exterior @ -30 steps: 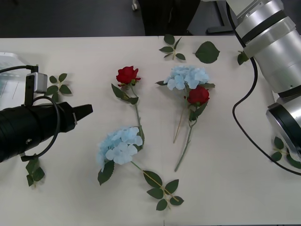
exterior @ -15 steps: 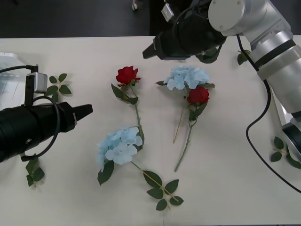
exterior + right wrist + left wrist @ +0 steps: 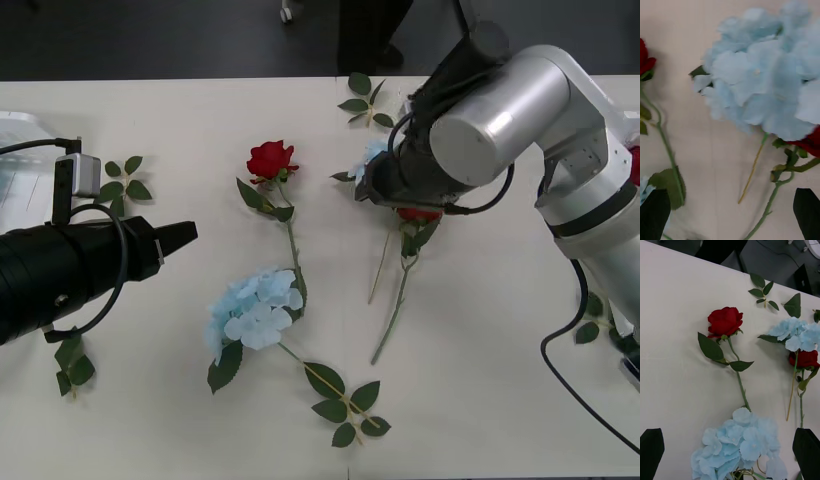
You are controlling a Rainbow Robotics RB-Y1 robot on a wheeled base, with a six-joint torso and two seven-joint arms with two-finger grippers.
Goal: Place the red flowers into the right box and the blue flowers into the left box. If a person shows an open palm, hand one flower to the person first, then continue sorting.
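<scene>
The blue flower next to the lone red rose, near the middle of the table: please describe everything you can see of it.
This blue flower is a fluffy cluster of pale-blue petals that look like fabric. It lies flat on the white table. Its thin green stem runs toward the table's near edge and carries several dark green leaves; another leaf sits under the head. The lower stem of the red rose reaches the head's edge. No tool touches it; the left tool hovers beside it, open.
</scene>
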